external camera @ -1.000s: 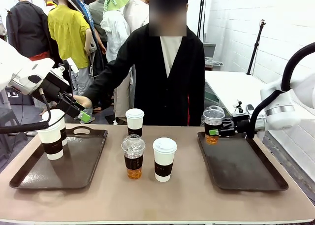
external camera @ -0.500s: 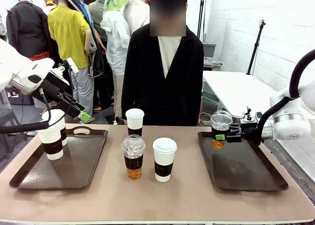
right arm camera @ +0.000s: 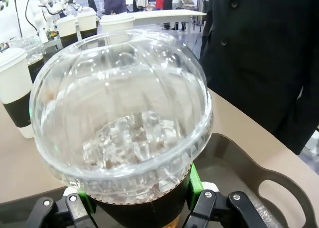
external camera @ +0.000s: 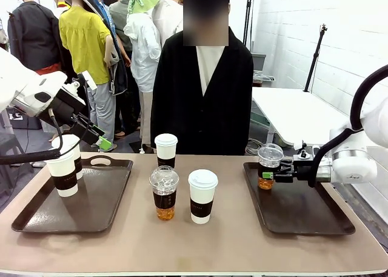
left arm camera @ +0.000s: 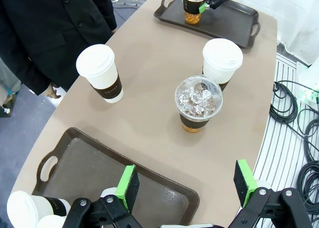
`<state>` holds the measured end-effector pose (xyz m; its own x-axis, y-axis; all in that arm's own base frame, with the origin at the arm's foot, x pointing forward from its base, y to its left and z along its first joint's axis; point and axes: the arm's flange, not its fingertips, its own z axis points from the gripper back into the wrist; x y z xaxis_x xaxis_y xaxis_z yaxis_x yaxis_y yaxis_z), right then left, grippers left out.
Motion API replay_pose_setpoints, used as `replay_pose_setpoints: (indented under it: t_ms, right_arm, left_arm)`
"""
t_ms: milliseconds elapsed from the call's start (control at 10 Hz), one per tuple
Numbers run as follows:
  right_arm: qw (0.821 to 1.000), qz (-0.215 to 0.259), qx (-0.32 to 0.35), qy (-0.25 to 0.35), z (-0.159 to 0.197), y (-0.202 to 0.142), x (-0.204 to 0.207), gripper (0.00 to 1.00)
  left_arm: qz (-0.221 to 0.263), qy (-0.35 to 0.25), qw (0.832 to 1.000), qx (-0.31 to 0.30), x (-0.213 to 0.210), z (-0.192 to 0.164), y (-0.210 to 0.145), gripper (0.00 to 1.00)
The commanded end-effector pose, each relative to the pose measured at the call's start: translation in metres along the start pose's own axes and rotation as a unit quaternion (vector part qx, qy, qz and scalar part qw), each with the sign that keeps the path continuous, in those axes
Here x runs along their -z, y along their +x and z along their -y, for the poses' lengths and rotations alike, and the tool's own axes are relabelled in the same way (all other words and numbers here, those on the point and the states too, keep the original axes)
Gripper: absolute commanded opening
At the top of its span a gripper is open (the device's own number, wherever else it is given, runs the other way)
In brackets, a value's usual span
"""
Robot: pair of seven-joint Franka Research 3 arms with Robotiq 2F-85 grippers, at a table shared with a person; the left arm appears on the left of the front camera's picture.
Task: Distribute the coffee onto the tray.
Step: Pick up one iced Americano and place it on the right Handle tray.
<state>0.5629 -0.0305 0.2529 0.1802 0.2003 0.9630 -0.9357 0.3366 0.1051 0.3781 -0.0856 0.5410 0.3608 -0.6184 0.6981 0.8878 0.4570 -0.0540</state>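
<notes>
Holds a clear domed-lid cup [external camera: 270, 156] in the right gripper [external camera: 268, 176] — green pads pressed to either side of its dark sleeve, ice and amber drink inside. Has that cup at the far left corner of the right tray [external camera: 303, 213]; cannot tell whether its base touches the tray floor. From the right wrist, looks straight onto the dome, with the tray's handle slot to the right of it.

Carries the left gripper [external camera: 97, 137] raised above the far end of the left tray [external camera: 118, 198], jaws spread wide, nothing between the green pads [left arm camera: 128, 187]. Below it, at the tray's far left end, two white paper cups [external camera: 62, 171] with brown sleeves standing close together.

Between the trays, on the bare table [external camera: 182, 243]: three more coffees — a far white cup [external camera: 165, 148] nearest the person [external camera: 203, 95], then a second clear cup [external camera: 163, 192] and a near white cup [external camera: 202, 195] side by side, closer to the robot.
</notes>
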Motion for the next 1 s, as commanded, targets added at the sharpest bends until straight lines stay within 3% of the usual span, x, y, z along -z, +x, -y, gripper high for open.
replay_pose_setpoints:
  t_ms: [0,400,500,900]
  right_arm:
    - [1.0,0.023,-0.007,-0.014,0.0037,-0.0016,0.0085,0.8]
    - [1.0,0.019,0.014,-0.015,0.0022,-0.0045,0.0071,0.8]
    - [1.0,0.018,0.022,-0.013,0.0019,-0.0052,0.0062,1.0]
    - [0.999,0.01,0.039,-0.012,-0.0049,-0.0051,0.0013,1.0]
  left_arm:
    - [0.009,-0.008,1.0,0.006,0.0004,-0.0016,-0.0011,1.0]
    - [0.009,-0.008,1.0,0.006,0.0004,-0.0016,-0.0011,1.0]
    - [0.009,-0.008,1.0,0.006,0.0004,-0.0016,-0.0011,1.0]
    - [0.009,-0.008,1.0,0.006,0.0004,-0.0016,-0.0011,1.0]
